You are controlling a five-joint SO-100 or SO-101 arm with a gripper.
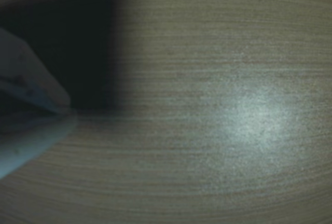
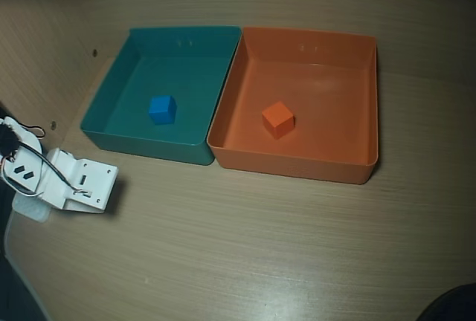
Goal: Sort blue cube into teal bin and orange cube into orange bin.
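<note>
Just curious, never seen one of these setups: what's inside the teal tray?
In the overhead view, the teal bin holds one small blue cube resting on its floor, nothing else. The near wall hides a thin strip of floor behind it, so that edge cannot be checked.

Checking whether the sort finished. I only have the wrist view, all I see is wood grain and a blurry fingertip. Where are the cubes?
Observer: In the overhead view, the blue cube sits inside the teal bin.
Operator: And the orange one?
Observer: The orange cube is inside the orange bin, resting on its floor away from the walls.
Operator: Bins apart or together?
Observer: Side by side, their inner walls touching, teal on the left in the overhead view.
Operator: Where's the arm?
Observer: At the left edge of the overhead view, in front of the teal bin, low over the table. The gripper carries no cube; whether it is open I cannot tell.
</note>
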